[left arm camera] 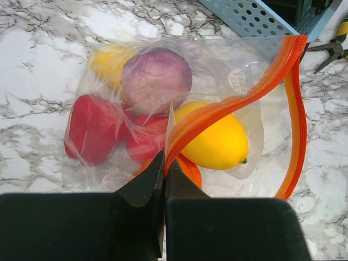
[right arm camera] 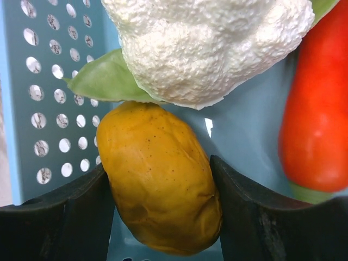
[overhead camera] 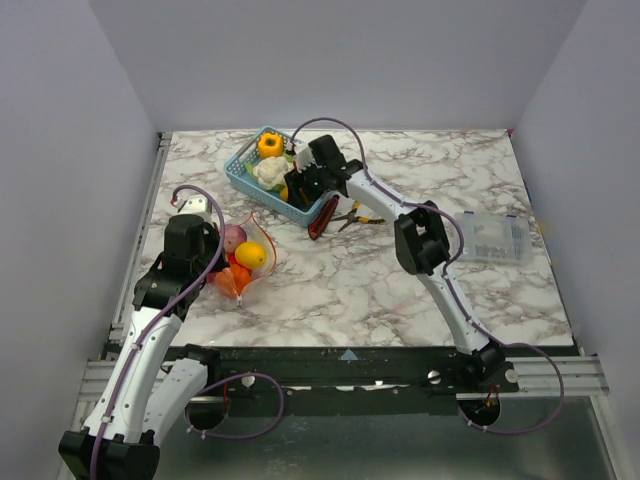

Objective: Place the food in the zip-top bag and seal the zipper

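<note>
The clear zip-top bag (overhead camera: 245,262) lies at the table's left; in the left wrist view it (left arm camera: 109,163) holds a purple ball (left arm camera: 156,78), red pieces (left arm camera: 95,128), a yellow lemon (left arm camera: 215,142) and more yellow and orange food. My left gripper (left arm camera: 164,160) is shut on the bag's orange zipper strip (left arm camera: 228,103), whose mouth gapes open. My right gripper (overhead camera: 300,185) is inside the blue basket (overhead camera: 255,175); in the right wrist view its fingers press both sides of a mustard-yellow potato (right arm camera: 160,179). A white cauliflower (right arm camera: 212,43) and a red vegetable (right arm camera: 318,114) lie beside it.
Red-handled and yellow-handled pliers (overhead camera: 345,215) lie right of the basket. A clear plastic box (overhead camera: 492,238) sits at the table's right. A yellow pepper (overhead camera: 269,145) lies at the basket's far end.
</note>
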You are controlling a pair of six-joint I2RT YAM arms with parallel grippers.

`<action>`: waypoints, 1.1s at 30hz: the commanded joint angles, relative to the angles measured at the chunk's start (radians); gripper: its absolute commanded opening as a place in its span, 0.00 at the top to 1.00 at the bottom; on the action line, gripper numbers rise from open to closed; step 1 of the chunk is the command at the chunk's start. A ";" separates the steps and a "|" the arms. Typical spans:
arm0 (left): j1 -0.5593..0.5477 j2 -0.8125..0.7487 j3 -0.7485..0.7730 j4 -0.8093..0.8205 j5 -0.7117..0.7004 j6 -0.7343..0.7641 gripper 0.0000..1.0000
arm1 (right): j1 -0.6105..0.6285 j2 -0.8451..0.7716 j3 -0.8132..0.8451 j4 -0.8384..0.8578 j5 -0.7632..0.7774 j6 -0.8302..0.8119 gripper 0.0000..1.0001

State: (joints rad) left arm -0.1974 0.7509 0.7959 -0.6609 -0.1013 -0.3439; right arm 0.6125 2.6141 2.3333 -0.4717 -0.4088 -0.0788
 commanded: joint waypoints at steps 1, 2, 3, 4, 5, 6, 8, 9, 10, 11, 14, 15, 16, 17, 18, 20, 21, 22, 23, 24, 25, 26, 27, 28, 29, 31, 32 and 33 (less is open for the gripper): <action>0.007 0.000 0.005 0.007 0.014 -0.002 1.00 | 0.009 -0.110 -0.013 0.022 0.037 0.059 0.59; 0.007 0.002 0.005 0.008 0.016 -0.001 1.00 | 0.009 -0.130 -0.016 0.022 0.041 0.064 0.61; 0.007 0.002 0.006 0.008 0.017 -0.001 1.00 | 0.008 -0.145 -0.022 0.022 0.046 0.070 0.62; 0.007 0.001 0.006 0.007 0.019 -0.001 1.00 | 0.009 -0.164 -0.030 0.022 0.050 0.076 0.63; 0.007 0.000 0.005 0.007 0.021 -0.001 1.00 | 0.009 -0.183 -0.037 0.020 0.053 0.076 0.64; 0.007 0.000 0.005 0.008 0.022 -0.001 1.00 | 0.009 -0.199 -0.046 0.017 0.052 0.090 0.66; 0.007 0.000 0.004 0.009 0.029 -0.001 1.00 | 0.010 -0.237 -0.075 0.016 0.053 0.121 0.69; 0.007 0.001 0.004 0.010 0.034 -0.001 1.00 | 0.011 -0.260 -0.090 0.015 0.055 0.135 0.71; 0.007 0.002 0.003 0.009 0.039 -0.001 1.00 | 0.014 -0.280 -0.111 0.012 0.057 0.147 0.73; 0.007 0.004 0.003 0.010 0.042 -0.001 1.00 | 0.017 -0.298 -0.129 0.008 0.059 0.161 0.74; 0.007 0.006 0.002 0.014 0.057 0.001 1.00 | 0.039 -0.365 -0.196 -0.006 0.067 0.202 0.77; 0.008 0.010 0.004 0.012 0.063 0.002 1.00 | 0.047 -0.388 -0.232 0.000 0.070 0.225 0.78; 0.007 0.014 0.004 0.012 0.068 0.002 1.00 | 0.058 -0.420 -0.268 0.011 0.065 0.247 0.78; 0.007 0.017 0.005 0.012 0.073 0.003 1.00 | 0.068 -0.451 -0.317 0.026 0.055 0.275 0.79; 0.007 0.020 0.005 0.011 0.076 0.003 1.00 | 0.077 -0.493 -0.366 0.054 0.040 0.304 0.79; 0.008 0.023 0.006 0.010 0.085 0.003 1.00 | 0.097 -0.565 -0.478 0.105 0.020 0.363 0.79; 0.008 0.026 0.007 0.011 0.090 0.004 1.00 | 0.109 -0.604 -0.529 0.121 0.028 0.382 0.79; 0.009 0.028 0.006 0.011 0.095 0.005 1.00 | 0.120 -0.636 -0.575 0.133 0.041 0.399 0.79; 0.009 0.030 0.005 0.010 0.100 0.006 1.00 | 0.132 -0.671 -0.611 0.138 0.058 0.415 0.79; 0.008 0.032 0.006 0.010 0.100 0.006 1.00 | 0.141 -0.700 -0.654 0.150 0.064 0.433 0.79; 0.009 0.037 0.005 0.010 0.101 0.007 1.00 | 0.152 -0.735 -0.688 0.159 0.065 0.448 0.79; 0.009 0.039 0.005 0.012 0.128 0.008 1.00 | 0.160 -0.763 -0.725 0.165 0.072 0.462 0.79; 0.010 0.044 0.006 0.011 0.135 0.009 1.00 | 0.175 -0.798 -0.756 0.176 0.083 0.474 0.79; 0.010 0.046 0.006 0.011 0.141 0.009 1.00 | 0.190 -0.829 -0.788 0.177 0.093 0.484 0.79; 0.010 0.049 0.007 0.011 0.145 0.010 1.00 | 0.204 -0.852 -0.809 0.178 0.109 0.491 0.79; 0.012 0.053 0.009 0.009 0.153 0.012 1.00 | 0.236 -0.900 -0.844 0.166 0.142 0.491 0.78; 0.013 0.052 0.009 0.009 0.157 0.013 1.00 | 0.251 -0.921 -0.854 0.157 0.161 0.492 0.78; 0.014 0.051 0.010 0.009 0.160 0.013 1.00 | 0.263 -0.932 -0.866 0.151 0.174 0.502 0.78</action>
State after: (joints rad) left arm -0.1936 0.8021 0.7959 -0.6598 0.0124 -0.3408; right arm 0.8303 1.7718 1.5082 -0.3485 -0.3195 0.3752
